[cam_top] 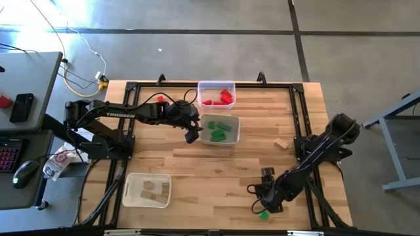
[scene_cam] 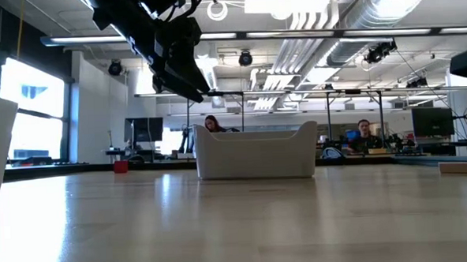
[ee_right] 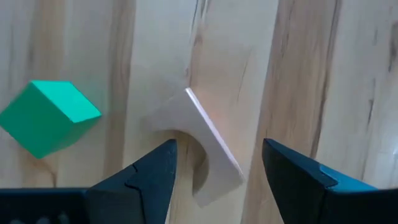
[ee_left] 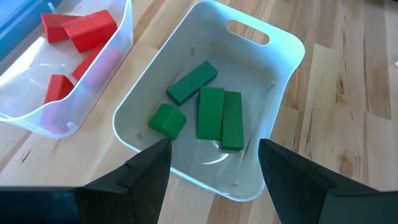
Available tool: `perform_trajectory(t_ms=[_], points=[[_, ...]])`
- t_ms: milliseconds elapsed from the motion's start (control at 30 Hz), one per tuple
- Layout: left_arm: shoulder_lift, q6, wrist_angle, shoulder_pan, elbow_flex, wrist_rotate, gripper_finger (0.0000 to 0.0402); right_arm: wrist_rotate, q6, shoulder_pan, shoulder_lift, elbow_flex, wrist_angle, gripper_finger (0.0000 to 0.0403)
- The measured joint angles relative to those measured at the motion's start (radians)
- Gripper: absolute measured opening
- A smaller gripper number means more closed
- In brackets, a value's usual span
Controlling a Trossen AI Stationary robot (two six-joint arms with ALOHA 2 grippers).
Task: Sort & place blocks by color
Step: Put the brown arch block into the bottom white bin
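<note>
Butcher-block tabletop lies beneath the spread, empty right gripper, straddling a light, rigid arched wooden block, best pinched across its flat faces.

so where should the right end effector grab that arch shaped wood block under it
Judging by the right wrist view, the arch-shaped wood block lies flat under the open right end effector. Come straight down and pinch its two long flat faces, fingers clear of the curved cutout, which offers no parallel surface. The green cube beside it looks clear.

Red blocks and green blocks lie in trays; a green cube and wooden arch lie loose.
</note>
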State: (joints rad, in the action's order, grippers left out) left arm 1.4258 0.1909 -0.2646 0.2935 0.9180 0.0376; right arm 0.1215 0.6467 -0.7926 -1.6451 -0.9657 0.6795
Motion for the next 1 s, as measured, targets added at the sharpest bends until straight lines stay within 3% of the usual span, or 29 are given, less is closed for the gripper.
perform_trajectory(t_ms=[267, 600, 800, 1000], points=[[0.0, 0.0, 0.0, 0.0, 0.0, 0.0, 0.023, -0.024, 0.007, 0.0, -0.064, 0.0, 0.004, 0.0208], [0.0, 0.007, 0.012, 0.0, 0.0, 0.0, 0.023, -0.062, 0.063, 0.0, -0.089, -0.003, 0.004, 0.0075], [0.001, 0.092, 0.071, 0.0, 0.0, 0.0, 0.023, -0.049, 0.184, 0.0, -0.089, -0.003, 0.004, 0.0075], [0.001, 0.176, 0.152, 0.0, 0.0, 0.0, 0.023, 0.044, 0.321, 0.013, -0.089, -0.003, 0.012, 0.0075]])
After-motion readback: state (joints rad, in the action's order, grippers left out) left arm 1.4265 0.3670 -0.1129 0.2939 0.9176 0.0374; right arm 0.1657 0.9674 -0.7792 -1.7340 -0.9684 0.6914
